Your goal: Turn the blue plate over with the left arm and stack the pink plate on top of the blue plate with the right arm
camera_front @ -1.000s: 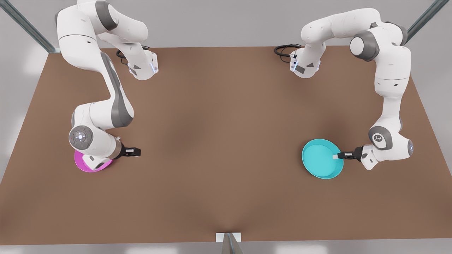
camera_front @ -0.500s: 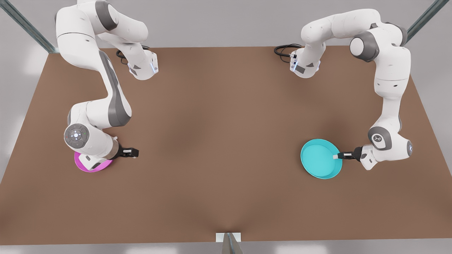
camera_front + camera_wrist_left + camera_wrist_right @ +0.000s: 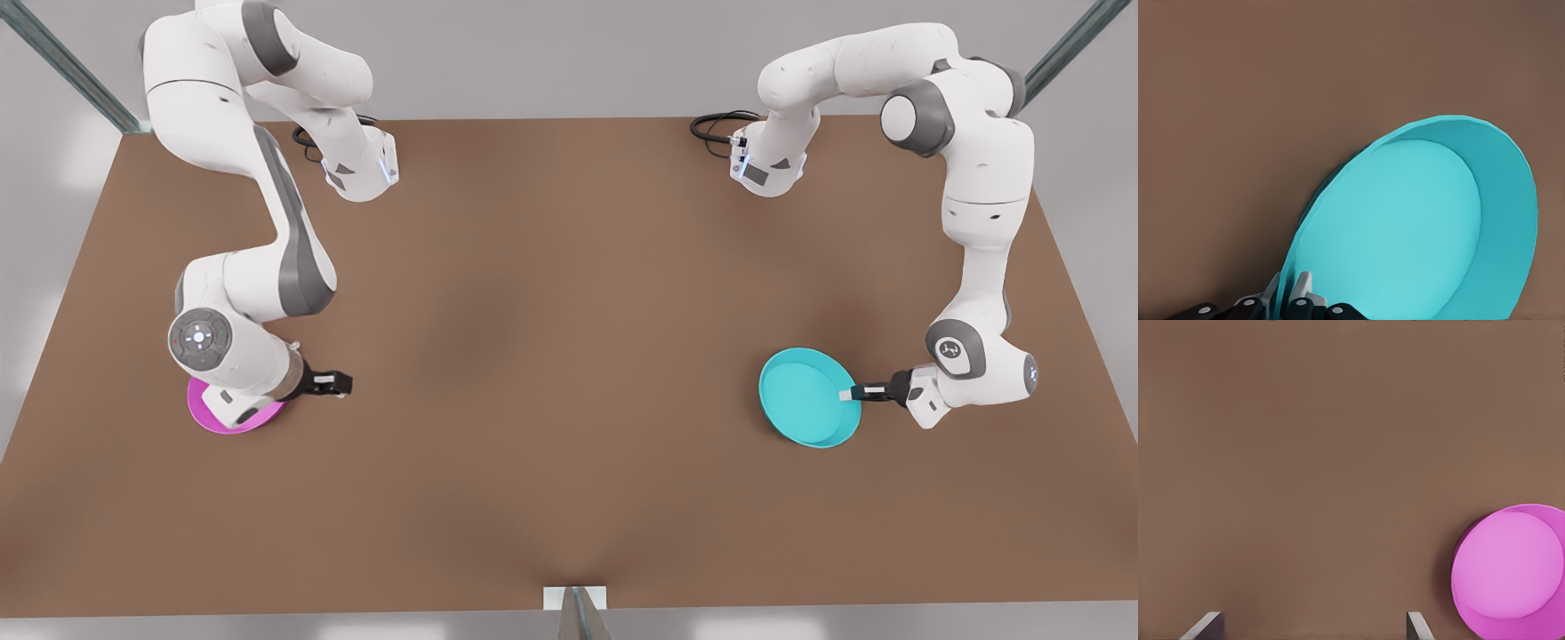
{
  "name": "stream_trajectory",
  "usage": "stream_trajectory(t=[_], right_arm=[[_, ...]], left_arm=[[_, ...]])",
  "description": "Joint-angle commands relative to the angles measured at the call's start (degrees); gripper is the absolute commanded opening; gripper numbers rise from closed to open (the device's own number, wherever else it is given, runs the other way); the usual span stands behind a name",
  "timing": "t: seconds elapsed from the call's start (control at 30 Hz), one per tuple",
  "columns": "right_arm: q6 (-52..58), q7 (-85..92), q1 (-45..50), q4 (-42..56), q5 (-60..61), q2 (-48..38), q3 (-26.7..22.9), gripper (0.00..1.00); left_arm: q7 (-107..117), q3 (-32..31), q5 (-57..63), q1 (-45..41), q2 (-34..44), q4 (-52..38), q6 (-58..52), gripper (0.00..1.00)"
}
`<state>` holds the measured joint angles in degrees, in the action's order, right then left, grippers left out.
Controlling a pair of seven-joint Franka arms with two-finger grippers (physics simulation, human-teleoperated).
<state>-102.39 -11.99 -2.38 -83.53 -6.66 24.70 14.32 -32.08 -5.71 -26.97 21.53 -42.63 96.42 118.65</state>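
The blue plate [image 3: 807, 396] lies on the front view's right side of the brown table, open side up. My left gripper [image 3: 847, 394] is shut on its rim at the edge nearest the arm. In the left wrist view the blue plate [image 3: 1418, 227] looks tilted, with the left gripper [image 3: 1289, 300] pinching its rim. The pink plate [image 3: 212, 418] sits at the front view's left, mostly hidden under the right arm's wrist. My right gripper [image 3: 342, 384] hovers beside it, open. In the right wrist view the pink plate [image 3: 1511, 570] lies off to one side of the right gripper [image 3: 1313, 627].
Black cables [image 3: 716, 126] coil at the table's back edge by each arm base. A small white bracket [image 3: 575, 597] sits at the middle of the front edge. The bare table [image 3: 551, 356] stretches wide between the two plates.
The blue plate has hardly moved in the left gripper. The right arm's wrist swayed a little left and back, still over the pink plate.
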Motion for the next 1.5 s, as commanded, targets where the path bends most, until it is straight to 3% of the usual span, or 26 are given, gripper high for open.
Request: stream_trajectory(t=[0.0,0.63,0.9,1.0,1.1,1.3,1.47], right_arm=[[0.09,0.12,0.01,0.03,0.07,-0.09,0.0,1.0],[1.23,-0.23,0.45,1.17,-0.54,0.0,0.0,1.0],[4.04,-0.67,-8.78,1.0,0.33,0.0,-0.35,1.0],[3.6,1.26,-11.59,1.09,0.42,0.0,-0.17,1.0],[3.43,15.85,-18.27,-0.49,5.43,0.18,0.0,1.0],[-2.02,28.33,-25.48,-5.33,5.34,2.46,0.0,1.0],[-9.58,34.84,-29.96,-4.98,5.61,9.23,0.0,1.0]], left_arm=[[0.0,0.0,-0.02,0.0,0.0,0.0,0.0,0.26],[0.53,0.0,0.51,-0.18,0.35,-1.76,-0.97,0.21],[0.53,0.0,3.67,-2.63,1.15,-3.87,-2.64,0.21],[3.69,-0.26,14.04,-4.22,2.02,-7.56,-7.29,0.21],[9.75,0.0,24.76,-10.27,2.02,-14.05,-15.64,0.21],[26.18,0.0,45.59,-23.46,2.11,-24.7,-35.07,0.21],[36.21,0.0,60.97,-34.27,2.02,-26.1,-43.59,0.21]])
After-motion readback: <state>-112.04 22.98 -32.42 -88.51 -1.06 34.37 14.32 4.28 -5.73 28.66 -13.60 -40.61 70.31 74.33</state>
